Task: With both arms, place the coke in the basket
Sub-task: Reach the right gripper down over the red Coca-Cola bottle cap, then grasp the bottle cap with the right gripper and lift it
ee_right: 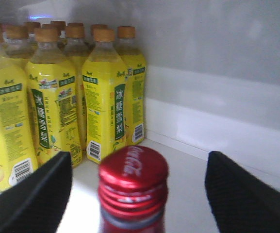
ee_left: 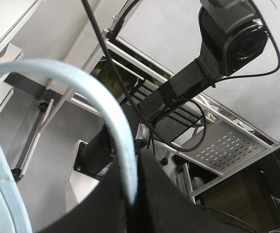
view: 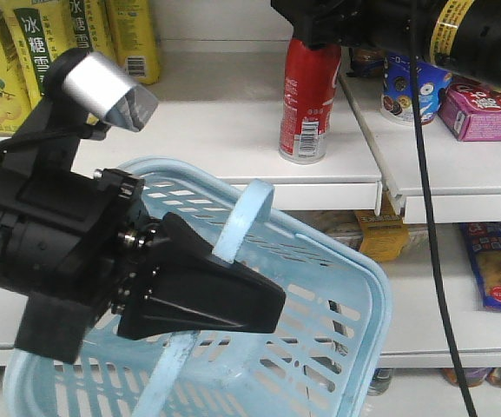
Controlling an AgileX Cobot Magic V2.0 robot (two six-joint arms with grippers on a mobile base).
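On the white shelf, the coke stands upright and ungrasped. The right gripper hangs over its red cap, jaws released, 1 on either side, neither touching. Below shelf level, the left gripper has its jaws clenched on the handle of the tilted basket, which shows no bottle inside. Judged stage: early; grasp, lift and placement of the coke all remain.

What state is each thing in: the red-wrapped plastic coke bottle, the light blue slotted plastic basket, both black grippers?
Red-wrapped plastic coke bottle: upright on the shelf, capped, not gripped.
Light blue slotted plastic basket: tilted, held by its handle.
Left gripper: shut on the handle.
Right gripper: open, jaws either side of the cap.
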